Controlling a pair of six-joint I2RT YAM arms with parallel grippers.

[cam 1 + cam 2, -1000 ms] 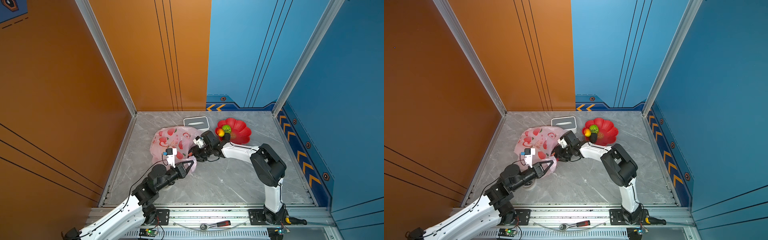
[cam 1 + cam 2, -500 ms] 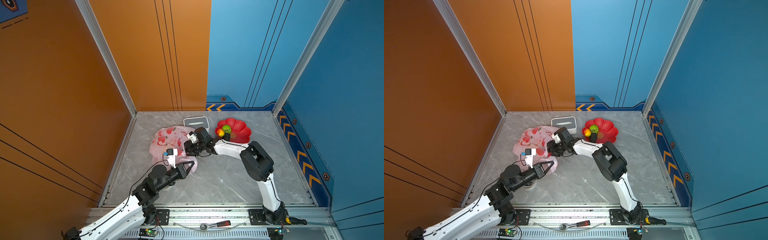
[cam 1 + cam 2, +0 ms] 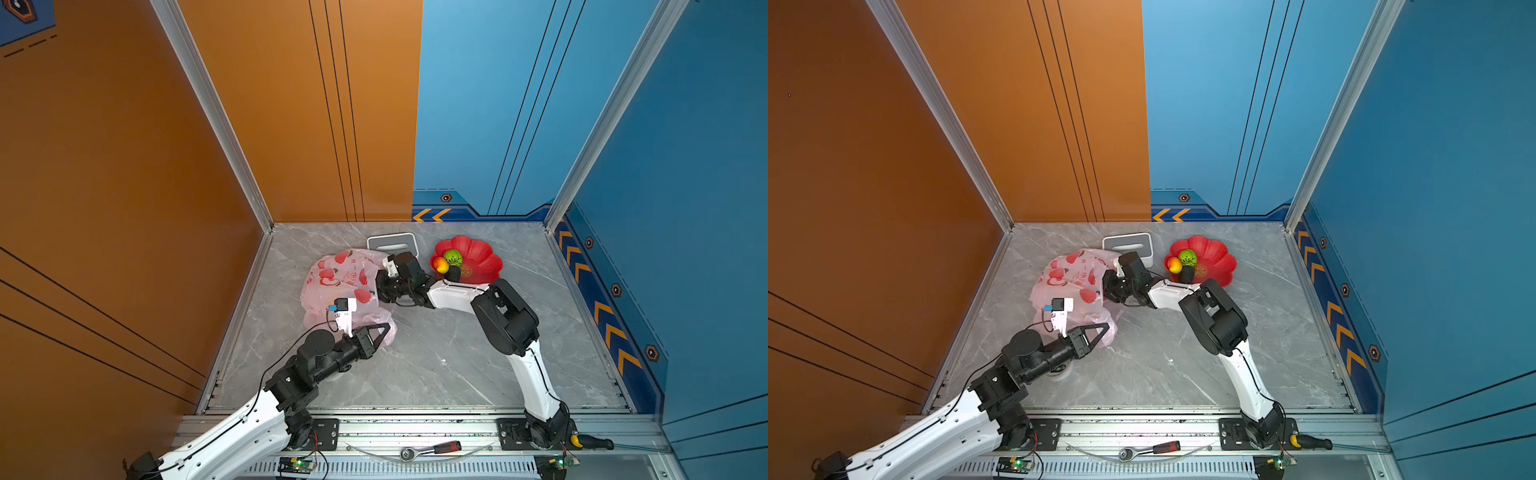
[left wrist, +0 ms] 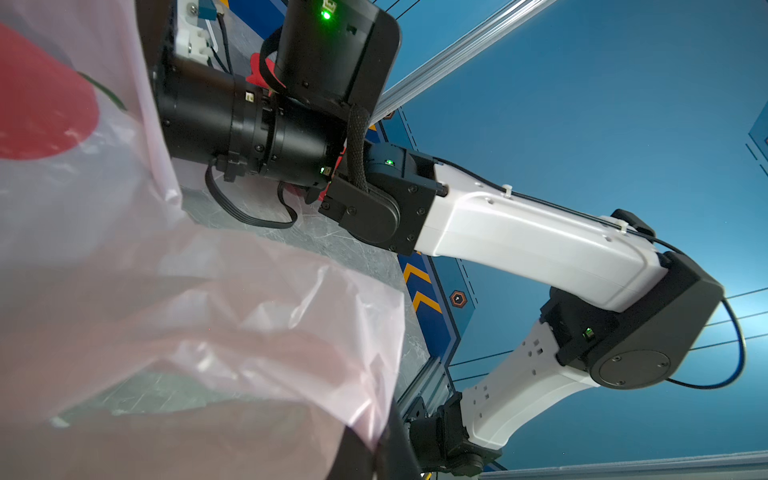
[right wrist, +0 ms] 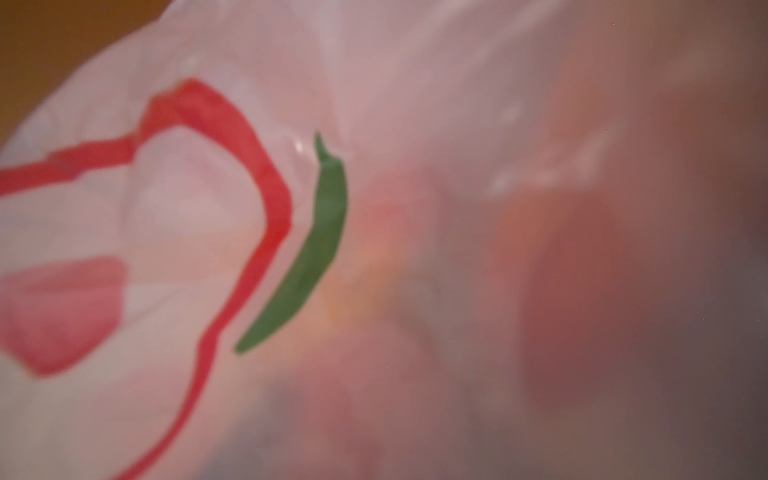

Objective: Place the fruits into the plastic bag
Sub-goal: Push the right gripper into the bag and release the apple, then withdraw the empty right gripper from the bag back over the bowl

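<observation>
We're looking down into a boxy little booth. Orange wall panels [image 3: 124,166] fill the left and upper middle of the frame, and blue wall panels [image 3: 478,104] take the right, all with thin dark lines running down them. Silver aluminium posts [image 3: 216,124] mark the corners. The floor [image 3: 436,365] is grey marble-look with pale veins. A navy strip with yellow chevrons [image 3: 606,316] runs along the base of the blue walls, and there's an aluminium rail [image 3: 415,428] across the bottom edge. The light is even and soft.
</observation>
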